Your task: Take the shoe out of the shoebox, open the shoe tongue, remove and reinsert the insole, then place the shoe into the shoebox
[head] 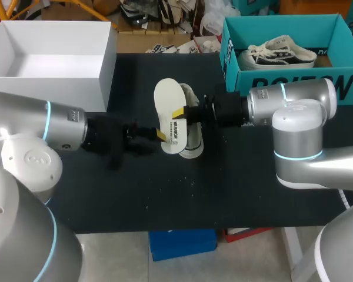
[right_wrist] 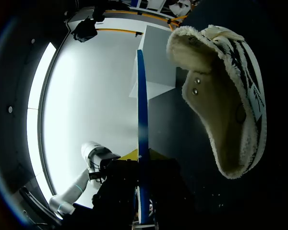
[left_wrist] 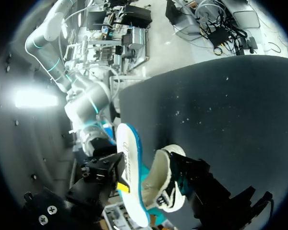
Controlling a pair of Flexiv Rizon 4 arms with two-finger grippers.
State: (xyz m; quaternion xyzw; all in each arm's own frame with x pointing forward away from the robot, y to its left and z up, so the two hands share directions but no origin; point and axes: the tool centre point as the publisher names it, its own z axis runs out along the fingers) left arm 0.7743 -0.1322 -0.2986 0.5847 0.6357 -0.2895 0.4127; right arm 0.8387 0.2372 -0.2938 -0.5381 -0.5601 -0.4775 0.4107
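Clamping the insole [head: 167, 111] between its two yellow tips, the right gripper [right_wrist: 143, 155] is holding it edge-on, so the right wrist view is showing only the thin blue rim running straight out ahead of the fingers. From the head view, the insole's white printed face is tilting up toward the camera, and the gripper is meeting it about midway along.

Opposite it, the left gripper [left_wrist: 151, 182] is sitting right at the insole and the shoe [head: 193, 140], with both lying in front of it. It is not clamping anything; its jaws are opening.

The shoe, cream with a fleecy lining and dark stripes, is lying just beside the insole on its far side, with its opening facing the right wrist camera. It is sitting out of the box, over the middle of the black table [head: 235, 188].

Further out, the teal shoebox [head: 282, 82] is standing open at the table's far right corner, with a second shoe [head: 276, 54] lying inside. A white box [head: 103, 70] is standing open at the far left.
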